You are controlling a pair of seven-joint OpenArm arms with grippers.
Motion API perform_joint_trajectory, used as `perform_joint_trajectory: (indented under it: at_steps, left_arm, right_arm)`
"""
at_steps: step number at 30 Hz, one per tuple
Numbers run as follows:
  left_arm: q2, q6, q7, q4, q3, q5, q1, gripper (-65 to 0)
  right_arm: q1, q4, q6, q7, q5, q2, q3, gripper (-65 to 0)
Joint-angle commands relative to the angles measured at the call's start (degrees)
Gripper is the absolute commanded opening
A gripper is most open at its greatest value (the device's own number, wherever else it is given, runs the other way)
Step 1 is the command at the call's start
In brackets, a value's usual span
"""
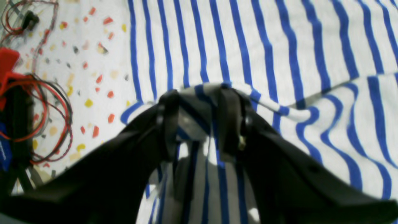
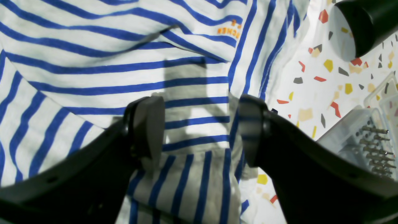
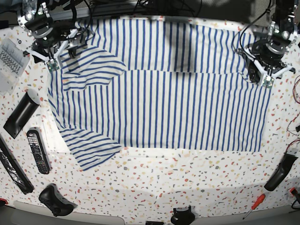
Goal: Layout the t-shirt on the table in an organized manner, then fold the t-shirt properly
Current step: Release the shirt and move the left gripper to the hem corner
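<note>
The white t-shirt [image 3: 164,103] with thin blue stripes lies spread across the far half of the speckled table [image 3: 164,180], its top part folded down over the body. My left gripper [image 3: 265,77] sits at the shirt's right edge. In the left wrist view it [image 1: 199,123] is part open over a raised fold of the t-shirt [image 1: 248,46]. My right gripper [image 3: 52,60] is at the shirt's far left corner by a sleeve. In the right wrist view it [image 2: 200,130] is open, with the t-shirt [image 2: 93,62] beneath and between the fingers and small orange lettering [image 2: 228,29] showing.
A clear box of bits [image 3: 10,61] stands by the right gripper, close in the right wrist view [image 2: 367,140]. A remote [image 3: 37,151], black bars [image 3: 21,117], a controller [image 3: 56,200] and a red screwdriver [image 3: 253,205] lie around the front. Red and black wires [image 1: 37,118] lie beside the left gripper.
</note>
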Motion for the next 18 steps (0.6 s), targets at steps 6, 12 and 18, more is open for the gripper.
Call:
perform_joint_trajectory:
  at_steps: [6, 12, 18]
  left_arm:
    - [-0.7, 0.4, -3.1, 0.7, -0.4, 0.1, -3.3, -46.0]
    - [-0.7, 0.5, 2.1, 0.7, -0.4, 0.0, -1.4, -46.0]
    - [-0.7, 0.5, -2.1, 0.7, -0.4, 0.2, 1.7, -46.0]
  right_arm:
    - [0.3, 1.2, -0.2, 0.9, 0.2, 0.6, 0.3, -28.6]
    - [0.3, 1.2, -0.3, 1.3, 0.2, 0.6, 0.3, -28.6]
    - [0.4, 1.2, -0.3, 3.3, 0.2, 0.7, 0.3, -28.6]
